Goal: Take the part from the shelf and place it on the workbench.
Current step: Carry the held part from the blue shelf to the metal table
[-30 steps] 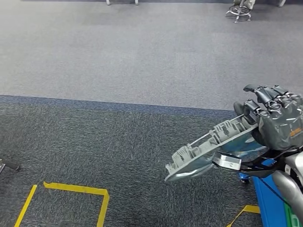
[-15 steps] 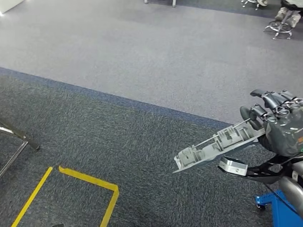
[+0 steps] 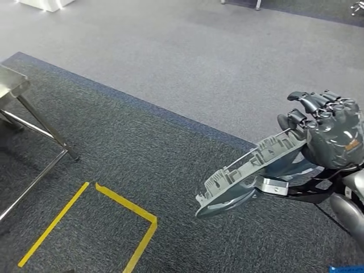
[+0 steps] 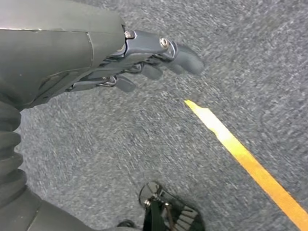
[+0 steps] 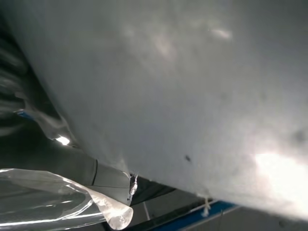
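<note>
My right hand (image 3: pixel 333 133) grips one end of a long grey ribbed plastic part (image 3: pixel 249 168) at the right of the head view. The part juts out to the left over the dark carpet, tilted down at its far end, with clear plastic wrap under it. Up close in the right wrist view, the part's smooth grey underside (image 5: pixel 174 82) is seen with a fold of the clear wrap (image 5: pixel 65 207). My left hand (image 4: pixel 109 57) hangs over the carpet with its fingers stretched out and nothing in them.
A metal-legged bench or frame (image 3: pixel 25 108) stands at the left edge of the head view. Yellow floor tape (image 3: pixel 124 207) marks a box on the dark carpet in front. Lighter grey carpet lies beyond. A corner of a blue cart (image 3: pixel 345 268) shows at the bottom right.
The camera has turned left: the yellow tape box and carpet border slid right, the metal legs came in at the left, the blue cart slid nearly out. My right hand still holds the part.
</note>
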Robot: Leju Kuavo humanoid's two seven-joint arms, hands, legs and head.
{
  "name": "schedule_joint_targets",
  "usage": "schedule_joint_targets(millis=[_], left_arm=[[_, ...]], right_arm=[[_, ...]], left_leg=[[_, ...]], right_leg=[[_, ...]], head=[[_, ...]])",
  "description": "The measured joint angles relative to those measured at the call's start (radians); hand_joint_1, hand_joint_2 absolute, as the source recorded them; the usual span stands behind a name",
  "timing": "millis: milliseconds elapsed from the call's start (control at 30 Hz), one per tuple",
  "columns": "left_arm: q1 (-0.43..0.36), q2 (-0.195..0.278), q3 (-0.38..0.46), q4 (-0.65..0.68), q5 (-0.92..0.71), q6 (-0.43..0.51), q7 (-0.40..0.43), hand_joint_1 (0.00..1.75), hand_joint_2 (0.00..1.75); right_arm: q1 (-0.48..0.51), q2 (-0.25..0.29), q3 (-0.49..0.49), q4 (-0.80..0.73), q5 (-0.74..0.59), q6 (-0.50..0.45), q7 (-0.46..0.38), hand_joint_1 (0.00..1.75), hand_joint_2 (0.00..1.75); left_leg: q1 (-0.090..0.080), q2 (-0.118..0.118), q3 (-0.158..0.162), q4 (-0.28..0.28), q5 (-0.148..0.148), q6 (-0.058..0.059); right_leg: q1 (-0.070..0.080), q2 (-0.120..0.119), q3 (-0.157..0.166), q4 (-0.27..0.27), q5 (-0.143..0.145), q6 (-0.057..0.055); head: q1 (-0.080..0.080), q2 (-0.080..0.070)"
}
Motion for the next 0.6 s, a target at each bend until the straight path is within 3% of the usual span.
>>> schedule_joint_targets(millis=[67,133,167,233,267,333,367,433,500,567,600], left_arm=[[-0.001,-0.001,-0.008,0.0,-0.022,-0.001,0.005,0.0,1.75],[-0.001,-0.002,-0.017,0.0,-0.035,-0.001,0.007,0.0,1.75],[0.0,-0.002,-0.02,0.0,-0.038,0.0,0.008,0.0,1.75],[0.003,-0.002,-0.024,0.0,-0.042,-0.001,0.008,0.0,1.75],[0.003,-0.001,-0.026,0.0,-0.044,-0.002,0.008,0.0,1.75],[0.002,0.0,-0.029,0.0,-0.046,-0.003,0.008,0.0,1.75],[0.001,0.0,-0.031,0.0,-0.047,-0.003,0.008,0.0,1.75],[0.004,0.0,-0.034,0.0,-0.048,-0.003,0.008,0.0,1.75],[0.005,-0.001,-0.037,0.0,-0.048,-0.003,0.008,0.0,1.75],[0.003,-0.002,-0.042,0.0,-0.049,-0.002,0.008,0.0,1.75],[0.002,-0.002,-0.044,0.0,-0.049,-0.002,0.008,0.0,1.75]], right_arm=[[-0.012,0.0,0.011,0.005,-0.004,0.003,0.003,1.75,1.75],[-0.019,0.0,0.022,0.011,-0.012,0.005,0.006,1.75,1.75],[-0.021,0.0,0.027,0.013,-0.017,0.006,0.008,1.75,1.75],[-0.028,0.0,0.031,0.017,-0.029,0.011,0.008,1.75,1.75],[-0.034,0.0,0.033,0.019,-0.036,0.015,0.008,1.75,1.75],[-0.052,0.0,0.036,0.022,-0.047,0.027,0.004,1.75,1.75],[-0.06,0.0,0.039,0.025,-0.05,0.033,0.001,1.75,1.75],[-0.073,0.0,0.046,0.029,-0.053,0.042,-0.002,1.75,1.75],[-0.083,-0.001,0.049,0.033,-0.054,0.045,-0.003,1.75,1.75],[-0.089,-0.002,0.051,0.037,-0.056,0.046,-0.003,1.75,1.75],[-0.09,-0.002,0.054,0.039,-0.056,0.046,-0.003,1.75,1.75]], left_leg=[[0.005,0.061,-0.051,0.117,-0.058,-0.011],[0.012,0.077,-0.091,0.208,-0.085,-0.018],[0.014,0.08,-0.09,0.205,-0.072,-0.019],[0.015,0.101,-0.038,0.1,-0.007,-0.016],[0.009,0.125,-0.007,0.037,0.019,-0.011],[-0.002,0.162,0.026,-0.04,0.036,0.003],[-0.007,0.165,0.027,-0.047,0.031,0.009],[-0.005,0.143,0.029,-0.056,0.032,0.021],[0.003,0.119,0.037,-0.065,0.036,0.032],[0.007,0.094,0.04,-0.068,0.037,0.038],[0.007,0.08,0.04,-0.067,0.037,0.04]], right_leg=[[0.004,-0.032,0.009,-0.001,-0.004,-0.007],[0.006,-0.064,0.015,-0.001,-0.01,-0.01],[0.006,-0.079,0.019,-0.001,-0.013,-0.01],[0.007,-0.105,0.028,-0.001,-0.02,-0.007],[0.009,-0.117,0.032,0.0,-0.024,-0.004],[0.015,-0.137,0.036,0.0,-0.031,0.005],[0.018,-0.149,0.037,-0.001,-0.034,0.01],[0.018,-0.162,0.044,-0.004,-0.041,0.022],[0.014,-0.117,0.031,0.033,-0.07,0.029],[0.011,-0.052,-0.032,0.152,-0.124,0.032],[0.011,-0.037,-0.071,0.219,-0.146,0.032]], head=[[-0.01,0.0],[-0.01,0.0],[-0.01,0.0],[-0.011,0.0],[-0.011,0.0],[-0.011,0.0],[-0.01,0.0],[-0.009,0.0],[-0.007,0.0],[-0.003,0.0],[-0.002,0.0]])
